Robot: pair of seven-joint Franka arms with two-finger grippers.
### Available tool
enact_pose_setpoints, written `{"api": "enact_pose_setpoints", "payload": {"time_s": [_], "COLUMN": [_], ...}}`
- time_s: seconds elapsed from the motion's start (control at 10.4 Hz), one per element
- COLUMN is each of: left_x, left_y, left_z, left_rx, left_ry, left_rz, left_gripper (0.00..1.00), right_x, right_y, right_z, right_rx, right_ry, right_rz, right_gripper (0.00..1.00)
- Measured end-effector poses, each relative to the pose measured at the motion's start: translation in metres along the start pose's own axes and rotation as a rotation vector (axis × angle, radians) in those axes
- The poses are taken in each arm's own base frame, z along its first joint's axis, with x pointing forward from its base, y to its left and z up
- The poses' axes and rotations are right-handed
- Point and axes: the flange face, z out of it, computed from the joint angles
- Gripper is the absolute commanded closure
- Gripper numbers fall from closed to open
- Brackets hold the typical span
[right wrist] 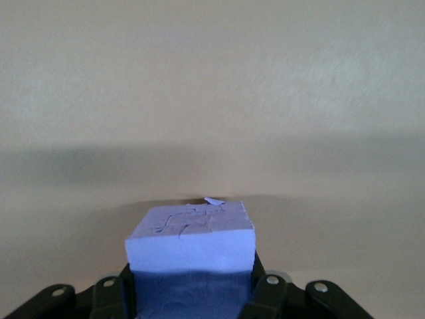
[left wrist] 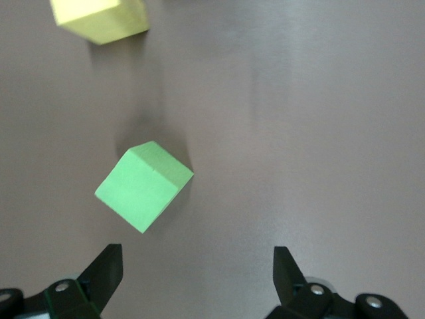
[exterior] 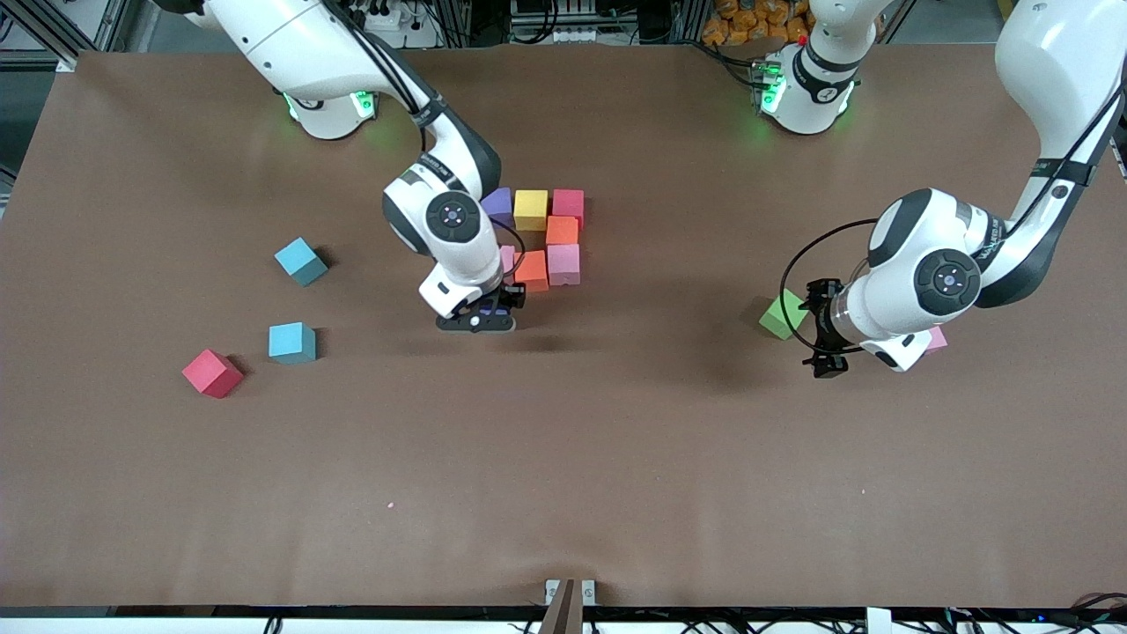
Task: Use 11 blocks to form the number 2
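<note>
Right gripper (exterior: 482,315) clamps a purple block (right wrist: 190,256) low beside the half-built number 2 (exterior: 548,238), which looks set for its next row, while the left gripper (exterior: 823,339), fingers apart, waits near the green block (left wrist: 143,185).

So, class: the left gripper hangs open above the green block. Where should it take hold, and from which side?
From straight above, on two opposite flat side faces of the green block. It lies flat on the table but turned cornerwise to the open left gripper, so the wrist should probably rotate first. Nothing touches it.
</note>
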Motion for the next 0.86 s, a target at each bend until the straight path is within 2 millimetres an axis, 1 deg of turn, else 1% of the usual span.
{"api": "enact_pose_setpoints", "payload": {"time_s": [0.1,0.38,0.58,0.67,0.77,0.86], "left_x": [0.000,0.002,0.006,0.009,0.012,0.015], "left_y": [0.001,0.003,0.008,0.012,0.015,0.016], "left_z": [-0.004,-0.008,-0.016,-0.025,-0.033,-0.040], "left_rx": [-0.008,-0.026,-0.046,-0.058,-0.056,-0.045], "left_ry": [0.003,0.050,0.074,0.081,0.089,0.099], "left_rz": [0.087,0.310,0.410,0.451,0.500,0.556], "left_gripper": [0.00,0.00,0.00,0.00,0.00,0.00], "right_x": [-0.007,-0.017,-0.019,-0.020,-0.022,-0.023], "right_y": [-0.001,0.005,0.006,0.007,0.008,0.008], "right_z": [0.006,0.022,0.024,0.026,0.028,0.029], "right_rx": [-0.004,0.012,0.011,0.009,0.007,0.007], "right_ry": [-0.007,0.001,-0.001,-0.004,-0.007,-0.008], "right_rz": [0.004,0.003,0.005,0.010,0.014,0.014], "right_gripper": [0.86,0.87,0.87,0.87,0.84,0.61]}}
